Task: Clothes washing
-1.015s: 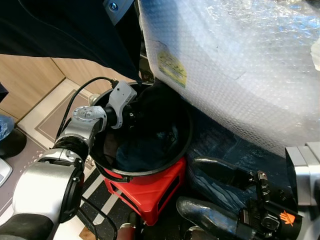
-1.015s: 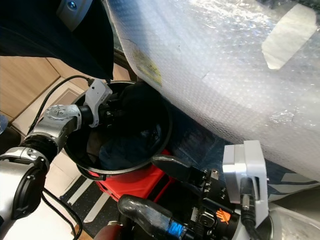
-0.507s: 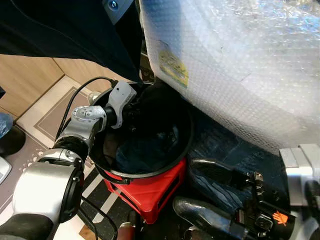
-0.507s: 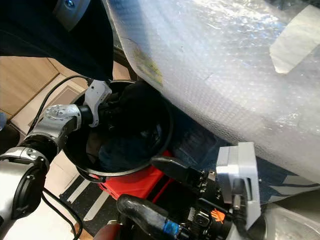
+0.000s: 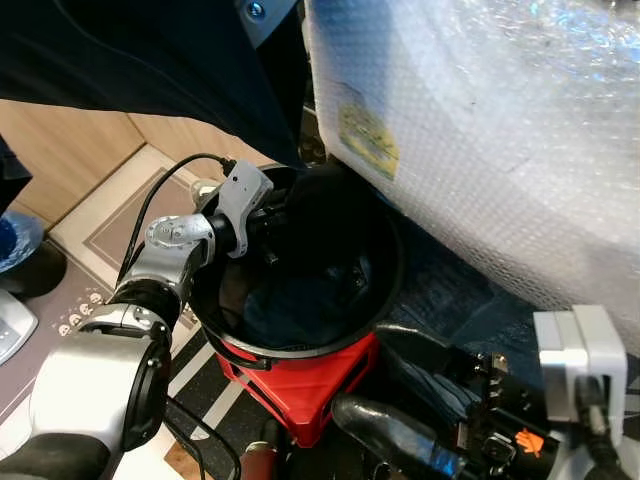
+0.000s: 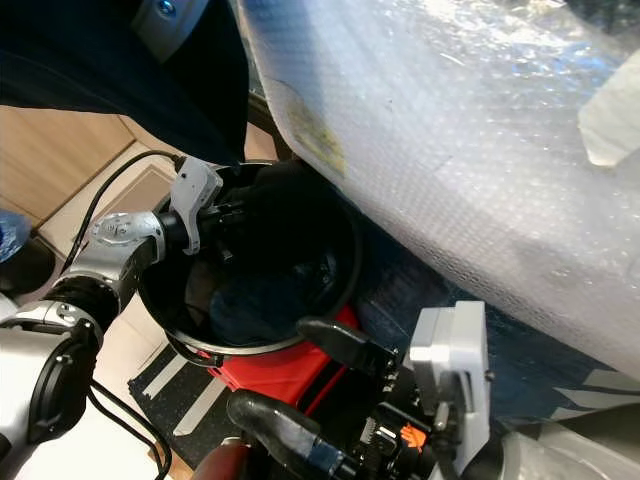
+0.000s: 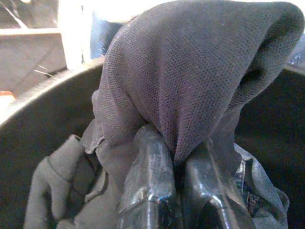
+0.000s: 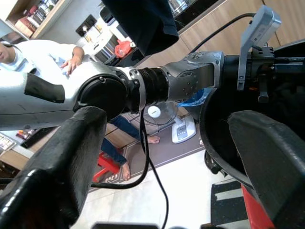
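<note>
Garment point(image 7: 190, 81) stays pinched in left gripper point(image 7: 177, 191) over bucket point(image 5: 385, 290).

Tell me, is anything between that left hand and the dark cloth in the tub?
Nothing: the left hand is already shut on the dark cloth, over the black tub. The right hand waits open nearby.

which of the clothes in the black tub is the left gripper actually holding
The dark grey mesh-knit garment, pinched between the left gripper's fingers and lifted in a peak above the round black plastic tub. The dark blue clothes lie loose at the bottom, ungripped.
</note>
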Controlling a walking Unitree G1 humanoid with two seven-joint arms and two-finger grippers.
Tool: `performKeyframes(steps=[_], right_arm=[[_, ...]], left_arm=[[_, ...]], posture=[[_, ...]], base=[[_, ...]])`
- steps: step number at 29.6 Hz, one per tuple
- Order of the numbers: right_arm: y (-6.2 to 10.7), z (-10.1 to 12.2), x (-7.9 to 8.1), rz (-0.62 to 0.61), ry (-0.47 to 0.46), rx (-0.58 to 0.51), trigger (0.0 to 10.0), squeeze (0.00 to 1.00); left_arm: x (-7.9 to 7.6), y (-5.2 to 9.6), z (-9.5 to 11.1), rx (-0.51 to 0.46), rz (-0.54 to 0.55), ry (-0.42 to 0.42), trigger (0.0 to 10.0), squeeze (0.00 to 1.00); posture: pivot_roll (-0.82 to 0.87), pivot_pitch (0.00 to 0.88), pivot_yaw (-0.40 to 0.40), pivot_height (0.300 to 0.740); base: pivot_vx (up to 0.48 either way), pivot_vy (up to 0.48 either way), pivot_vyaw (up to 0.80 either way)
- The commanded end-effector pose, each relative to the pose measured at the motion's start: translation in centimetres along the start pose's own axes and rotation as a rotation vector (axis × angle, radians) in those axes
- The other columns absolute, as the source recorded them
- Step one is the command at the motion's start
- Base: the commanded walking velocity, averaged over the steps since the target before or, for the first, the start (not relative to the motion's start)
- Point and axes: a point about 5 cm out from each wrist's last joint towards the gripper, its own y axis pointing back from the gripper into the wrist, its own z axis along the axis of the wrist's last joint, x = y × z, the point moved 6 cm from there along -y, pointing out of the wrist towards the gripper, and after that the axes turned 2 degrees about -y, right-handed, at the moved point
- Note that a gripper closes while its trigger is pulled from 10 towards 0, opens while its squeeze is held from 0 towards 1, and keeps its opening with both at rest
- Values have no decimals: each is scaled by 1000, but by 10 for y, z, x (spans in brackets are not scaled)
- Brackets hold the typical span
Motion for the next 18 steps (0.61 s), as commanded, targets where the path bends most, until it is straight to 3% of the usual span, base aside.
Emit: performKeyframes(steps=[1,7,9,10,12,18], right_arm=[[-1,-6,3,19,-1,5,10000,0],[-1,-19,-14,-18,-5,18,10000,0],[1,-29,-20,-28,-8,42,10000,0],[2,-35,-25,-35,-12,58,10000,0],[3,-38,-31,-45,-13,59,10000,0],[9,-47,-68,-153,17,47,10000,0]], left_arm=[[-3,4,0,-36,-14,-19,0,0],[-18,-3,13,-112,-55,-71,0,0],[-24,-5,18,-147,-69,-81,7216,0],[-30,-7,22,-173,-85,-90,9725,0],[-36,-9,26,-199,-95,-93,10000,0],[-59,-12,43,-289,-122,-109,10000,0]], posture=[[-174,418,151,740],[-160,379,164,740],[-156,360,169,740],[-154,349,171,740],[-151,334,171,740],[-140,277,173,740]], base=[[0,0,0],[0,0,0],[0,0,0],[0,0,0],[0,0,0],[0,0,0]])
